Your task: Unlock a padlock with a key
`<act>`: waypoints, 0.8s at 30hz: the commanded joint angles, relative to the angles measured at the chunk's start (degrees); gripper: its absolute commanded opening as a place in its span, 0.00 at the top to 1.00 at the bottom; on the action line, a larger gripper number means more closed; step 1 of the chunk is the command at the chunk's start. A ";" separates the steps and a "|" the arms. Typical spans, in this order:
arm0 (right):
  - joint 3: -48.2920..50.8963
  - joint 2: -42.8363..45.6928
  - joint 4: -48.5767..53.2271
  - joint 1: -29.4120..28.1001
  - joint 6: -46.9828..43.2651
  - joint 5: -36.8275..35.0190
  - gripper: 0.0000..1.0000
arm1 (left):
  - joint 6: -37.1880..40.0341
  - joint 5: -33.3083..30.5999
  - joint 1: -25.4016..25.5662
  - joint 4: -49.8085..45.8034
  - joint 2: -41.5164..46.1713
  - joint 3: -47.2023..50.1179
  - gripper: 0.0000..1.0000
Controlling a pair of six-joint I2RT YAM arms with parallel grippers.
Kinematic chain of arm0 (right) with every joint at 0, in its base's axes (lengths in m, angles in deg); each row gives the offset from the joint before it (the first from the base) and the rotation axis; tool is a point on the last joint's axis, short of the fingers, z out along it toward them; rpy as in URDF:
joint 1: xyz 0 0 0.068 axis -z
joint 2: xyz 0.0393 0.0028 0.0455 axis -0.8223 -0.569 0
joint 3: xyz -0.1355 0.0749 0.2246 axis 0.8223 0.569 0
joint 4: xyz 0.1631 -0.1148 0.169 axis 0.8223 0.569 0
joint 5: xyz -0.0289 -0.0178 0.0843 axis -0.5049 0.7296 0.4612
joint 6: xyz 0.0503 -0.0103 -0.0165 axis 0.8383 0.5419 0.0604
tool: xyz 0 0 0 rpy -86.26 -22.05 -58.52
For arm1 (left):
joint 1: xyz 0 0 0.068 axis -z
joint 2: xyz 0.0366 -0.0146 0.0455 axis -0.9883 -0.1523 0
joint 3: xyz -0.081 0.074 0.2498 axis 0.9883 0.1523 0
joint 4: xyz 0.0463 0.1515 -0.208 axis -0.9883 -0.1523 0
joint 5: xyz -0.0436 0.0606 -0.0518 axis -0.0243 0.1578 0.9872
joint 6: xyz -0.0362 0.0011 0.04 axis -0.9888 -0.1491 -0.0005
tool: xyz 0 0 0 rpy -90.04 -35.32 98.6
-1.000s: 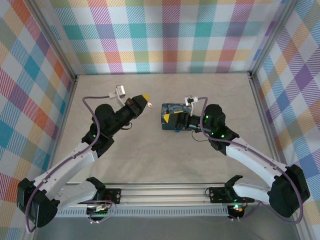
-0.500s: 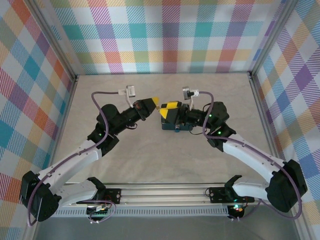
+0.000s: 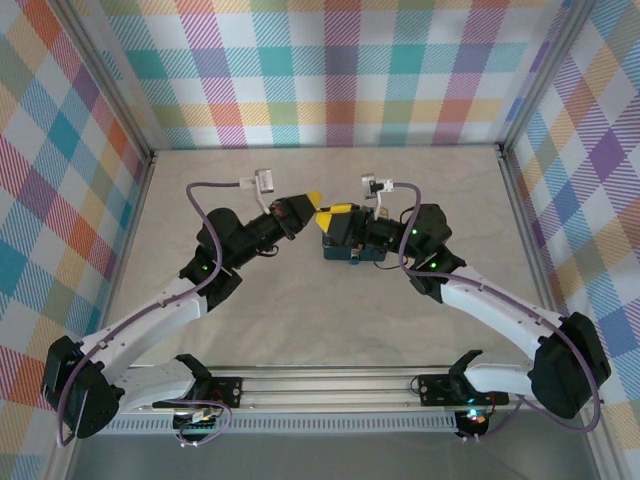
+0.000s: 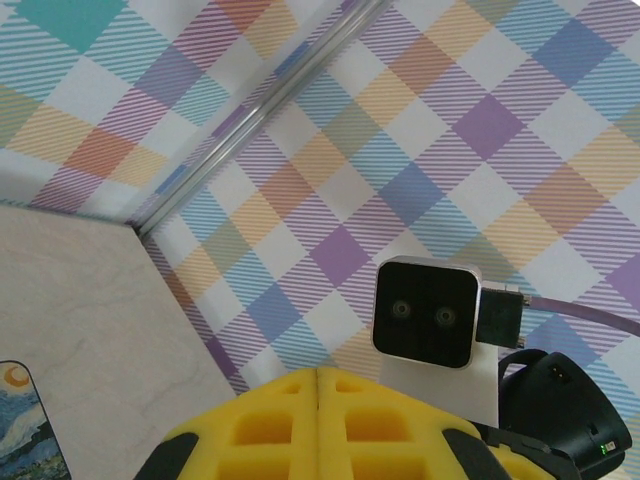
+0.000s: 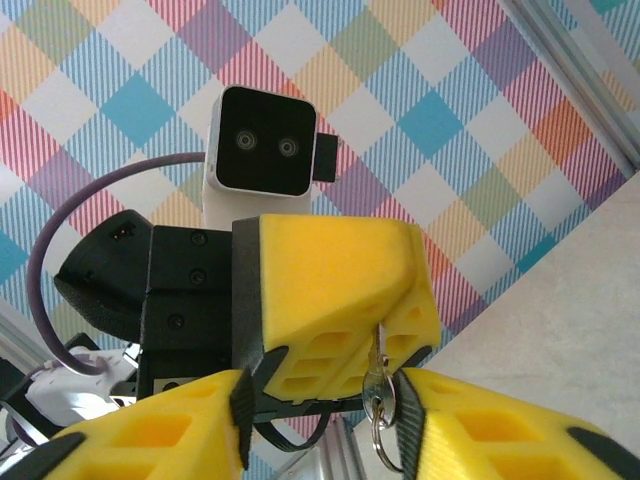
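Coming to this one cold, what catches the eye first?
The two yellow-padded grippers meet tip to tip at mid-table: the left gripper and the right gripper nearly touch by the far left corner of a starry-night tin. In the right wrist view, a small metal key with a ring hangs pinched in the left gripper's shut fingers, close beside one of the right gripper's parted fingers.
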 commanded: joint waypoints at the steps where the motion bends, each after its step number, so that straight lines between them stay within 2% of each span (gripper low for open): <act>1: 0.58 -0.29 -2.46 -0.44 0.05 -0.83 0.63 | 0.02 -1.15 0.87 2.53 0.25 -1.35 1.00; 19: 1.26 -0.82 -1.33 -0.48 0.99 -2.37 0.99 | -0.31 -2.28 0.84 2.74 0.11 -1.02 1.00; 23: 1.61 0.04 0.69 -0.48 0.19 -3.22 1.00 | -0.51 -2.46 0.88 2.44 0.20 -1.01 1.00; 24: 1.63 0.36 1.67 -0.48 -0.31 -3.42 1.00 | -0.37 -2.46 0.88 2.25 0.36 -0.98 0.97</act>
